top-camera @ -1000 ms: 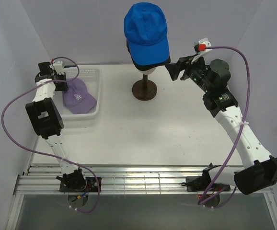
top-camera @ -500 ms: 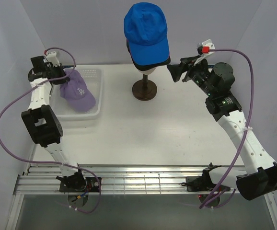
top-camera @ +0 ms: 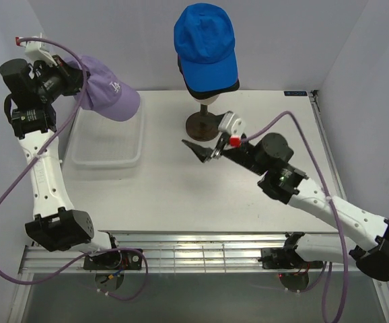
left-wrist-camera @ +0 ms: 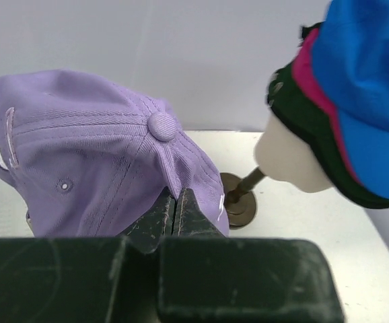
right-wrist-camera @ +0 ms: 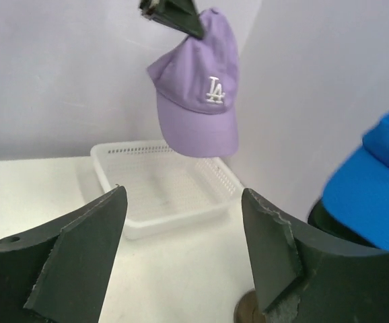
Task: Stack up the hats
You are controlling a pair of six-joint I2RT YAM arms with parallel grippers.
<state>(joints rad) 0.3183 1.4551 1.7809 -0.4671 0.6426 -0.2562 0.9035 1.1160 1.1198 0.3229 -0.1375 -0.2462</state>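
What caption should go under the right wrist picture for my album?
The lavender LA cap dangles from the left gripper above the white basket.

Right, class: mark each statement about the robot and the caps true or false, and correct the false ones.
1. The left gripper is shut on the lavender LA cap. True.
2. The lavender LA cap lies inside the white basket. False: it hangs in the air, clear of the basket.
3. The blue cap is the topmost cap on the mannequin head. True.
4. The right gripper is holding a cap. False: it is open and empty, low near the brown stand.
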